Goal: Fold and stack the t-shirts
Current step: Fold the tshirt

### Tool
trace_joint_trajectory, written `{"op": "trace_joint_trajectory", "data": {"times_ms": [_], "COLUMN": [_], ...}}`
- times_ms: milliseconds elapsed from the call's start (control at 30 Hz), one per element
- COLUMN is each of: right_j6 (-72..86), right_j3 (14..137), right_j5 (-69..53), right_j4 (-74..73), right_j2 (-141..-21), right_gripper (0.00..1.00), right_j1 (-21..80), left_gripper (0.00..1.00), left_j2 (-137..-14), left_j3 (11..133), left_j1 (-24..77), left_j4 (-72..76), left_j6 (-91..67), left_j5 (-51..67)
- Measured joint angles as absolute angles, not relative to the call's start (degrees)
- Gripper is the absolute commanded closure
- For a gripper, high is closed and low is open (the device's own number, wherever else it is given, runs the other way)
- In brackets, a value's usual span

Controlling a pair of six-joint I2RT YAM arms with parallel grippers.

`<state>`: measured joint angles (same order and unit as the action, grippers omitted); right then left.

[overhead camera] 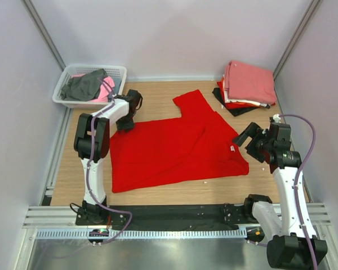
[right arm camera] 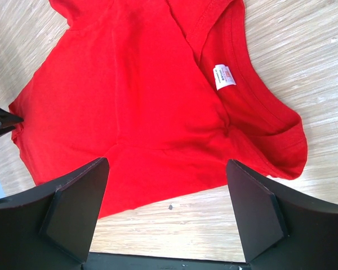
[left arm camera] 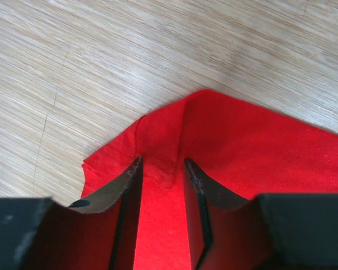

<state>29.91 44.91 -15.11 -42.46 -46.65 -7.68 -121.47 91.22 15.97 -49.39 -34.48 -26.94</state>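
So the white lattice basket sits at 10 o'clock with grey and pink tees in it. The left gripper is down on the red t-shirt at its 10 o'clock corner. Its fingers are drawn close with a ridge of cloth bunched between them, but I can't tell if it's really biting. The shirt lies spread mid-table, with one sleeve poking toward 12. There's bare wood along 6 and 12 o'clock. The right gripper is spread wide and empty at the shirt's 3 o'clock edge, by the neck label. The stack of folded tees is at 1 o'clock.
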Motion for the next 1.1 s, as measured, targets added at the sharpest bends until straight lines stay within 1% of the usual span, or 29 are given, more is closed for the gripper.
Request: {"op": "trace_joint_trajectory", "data": {"times_ms": [133,200,233,300,367,433,467,833,967,1100], "right_j6": [29.8,29.8,29.8,29.8,29.8,29.7,29.6,28.9,28.5,28.8], "right_j3": [44.9,44.9,44.9,44.9,44.9,44.9,44.9,44.9,44.9,46.1], "right_j5": [-14.9,-14.7,-14.6,-14.5,-14.2,-14.1,-14.0,-12.8,-13.8,-15.2], "right_j4": [-42.4,-42.4,-42.4,-42.4,-42.5,-42.4,-42.5,-42.4,-41.5,-39.4], "right_j2": [-46.7,-46.7,-46.7,-46.7,-46.7,-46.8,-46.9,-47.0,-47.9,-52.7], "right_gripper": [0.09,0.09,0.09,0.09,0.09,0.09,0.09,0.09,0.11,0.11], "right_j1": [-7.6,-7.6,-7.6,-7.6,-7.6,-7.5,-7.5,-7.2,-7.2,-4.8], "left_gripper": [0.7,0.73,0.78,0.83,0.9,0.95,0.99,1.0,1.0,1.0], "left_j2": [-121.5,-121.5,-121.5,-121.5,-121.5,-121.4,-121.5,-120.8,-117.8,-113.0], "left_j3": [91.0,91.0,91.0,91.0,91.0,91.0,91.0,91.1,91.5,91.6], "left_j1": [16.0,16.0,15.9,15.9,15.9,15.8,15.7,15.7,15.7,16.0], "left_j4": [-49.1,-49.1,-49.1,-49.1,-49.2,-49.6,-49.7,-51.6,-55.4,-59.3], "left_j6": [-34.5,-34.6,-34.7,-34.7,-34.7,-34.6,-34.5,-34.5,-34.2,-33.4], "left_j5": [-27.0,-27.0,-27.0,-27.0,-27.0,-27.3,-27.4,-27.1,-26.3,-25.7]}}
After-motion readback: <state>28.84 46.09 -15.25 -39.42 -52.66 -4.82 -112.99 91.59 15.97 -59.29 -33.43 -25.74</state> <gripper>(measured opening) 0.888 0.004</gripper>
